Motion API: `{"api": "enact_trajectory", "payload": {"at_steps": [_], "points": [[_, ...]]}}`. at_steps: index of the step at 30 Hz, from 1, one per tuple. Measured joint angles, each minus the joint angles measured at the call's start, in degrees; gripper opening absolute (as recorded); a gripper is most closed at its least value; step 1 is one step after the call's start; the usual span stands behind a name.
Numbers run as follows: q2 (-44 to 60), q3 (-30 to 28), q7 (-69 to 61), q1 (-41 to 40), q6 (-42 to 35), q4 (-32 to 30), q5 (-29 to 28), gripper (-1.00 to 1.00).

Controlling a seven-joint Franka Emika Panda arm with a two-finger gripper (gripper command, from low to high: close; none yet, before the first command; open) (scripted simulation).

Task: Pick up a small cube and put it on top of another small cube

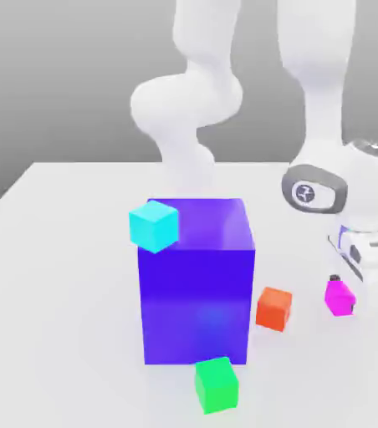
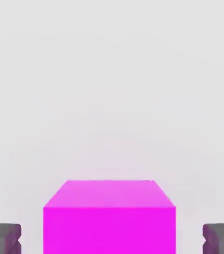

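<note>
The small magenta-pink cube lies on the white table at the exterior view's right, well away from the arm's base. My gripper is lowered over it, with a dark fingertip on either side. In the hand view the pink cube sits midway between the two grey fingers, and a strip of bare table shows on each side of it. The gripper is open around the cube and nothing is held. A small orange-red cube rests on the table just to the exterior view's left of the pink one.
A big blue-violet cube stands mid-table. A small cyan cube sits by its upper left corner, and a small green cube lies in front of it. The white table stretches bare toward the exterior view's left.
</note>
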Motion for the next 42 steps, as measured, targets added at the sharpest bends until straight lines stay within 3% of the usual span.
{"api": "enact_trajectory", "payload": {"at_steps": [6, 12, 18, 42], "points": [[-0.99, 1.23, -0.41, -1.06, -0.84, -0.19, 0.59, -1.00], [-9.63, 8.84, -7.49, -6.42, -7.38, -2.10, 10.03, -1.00], [-14.33, 9.64, -17.47, -9.43, -11.83, -2.59, 14.71, -1.00], [-15.12, 11.02, -75.11, -15.13, -17.92, 14.76, 5.38, -1.00]]}}
